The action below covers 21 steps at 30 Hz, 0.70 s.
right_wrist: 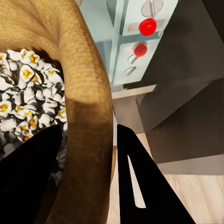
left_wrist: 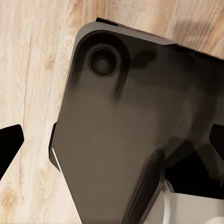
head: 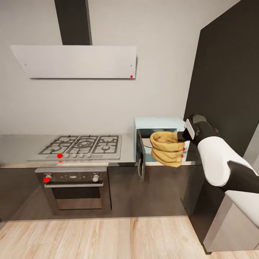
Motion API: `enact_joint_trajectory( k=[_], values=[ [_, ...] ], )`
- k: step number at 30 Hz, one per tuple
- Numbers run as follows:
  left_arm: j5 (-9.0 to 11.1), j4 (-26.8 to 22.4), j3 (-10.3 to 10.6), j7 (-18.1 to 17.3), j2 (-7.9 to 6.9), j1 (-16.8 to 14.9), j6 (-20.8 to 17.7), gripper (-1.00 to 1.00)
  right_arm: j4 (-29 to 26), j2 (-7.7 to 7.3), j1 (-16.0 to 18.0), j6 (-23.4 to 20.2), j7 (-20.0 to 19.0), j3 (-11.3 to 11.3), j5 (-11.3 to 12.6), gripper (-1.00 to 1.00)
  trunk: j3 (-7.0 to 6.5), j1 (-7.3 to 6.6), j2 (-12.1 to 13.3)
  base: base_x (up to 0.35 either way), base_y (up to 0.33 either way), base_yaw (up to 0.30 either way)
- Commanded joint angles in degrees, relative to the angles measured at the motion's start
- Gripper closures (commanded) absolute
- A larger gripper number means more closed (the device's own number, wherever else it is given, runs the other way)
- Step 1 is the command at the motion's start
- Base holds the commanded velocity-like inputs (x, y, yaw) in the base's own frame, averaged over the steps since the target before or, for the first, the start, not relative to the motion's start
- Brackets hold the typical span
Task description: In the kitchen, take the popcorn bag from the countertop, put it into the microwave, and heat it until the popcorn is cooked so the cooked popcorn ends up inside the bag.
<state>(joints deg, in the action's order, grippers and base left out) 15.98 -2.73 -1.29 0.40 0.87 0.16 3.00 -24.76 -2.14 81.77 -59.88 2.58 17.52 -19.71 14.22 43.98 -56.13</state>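
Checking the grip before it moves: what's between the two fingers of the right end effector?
The rolled rim of the popcorn bag: in the right wrist view one finger is inside beside the popcorn, the other finger outside.

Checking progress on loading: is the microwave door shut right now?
No. In the head view the microwave has its dark door swung outward, with the popcorn bag held before the opening.

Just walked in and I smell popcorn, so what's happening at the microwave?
The robot's right hand grips the rim of the popcorn bag, one finger inside and one outside, and holds it in front of the pale-blue microwave, whose door stands open. The bag is full of popped popcorn. It hangs in the air, off the countertop. The hob alongside is untouched.
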Motion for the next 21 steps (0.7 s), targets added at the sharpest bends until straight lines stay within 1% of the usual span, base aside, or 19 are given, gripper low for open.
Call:
enact_joint_trajectory(
  k=[1,7,17,21],
  values=[
    [0.2,-0.1,-0.1,0.0,0.01,0.0,0.1,-1.0,0.0,0.04,0.1,-0.1,0.3,0.3,0.1,1.0,0.06,0.01,0.0,0.103,0.0,0.0],
    [0.3,-0.1,-0.1,0.0,0.01,0.0,0.1,-1.0,0.0,0.03,0.1,-0.1,0.4,0.3,0.2,1.0,0.06,0.01,0.0,0.153,0.0,0.0],
    [0.3,-0.1,-0.1,0.0,0.01,0.0,0.1,-1.0,0.1,-0.03,0.0,-0.1,0.5,0.3,0.3,1.0,0.06,0.01,0.0,0.235,0.0,0.0],
    [0.3,-0.1,-0.1,0.0,0.01,0.0,0.1,-1.0,1.7,-0.09,-1.0,-0.1,0.7,0.3,0.3,1.0,0.06,0.01,0.0,0.234,0.0,0.0]
  ],
)
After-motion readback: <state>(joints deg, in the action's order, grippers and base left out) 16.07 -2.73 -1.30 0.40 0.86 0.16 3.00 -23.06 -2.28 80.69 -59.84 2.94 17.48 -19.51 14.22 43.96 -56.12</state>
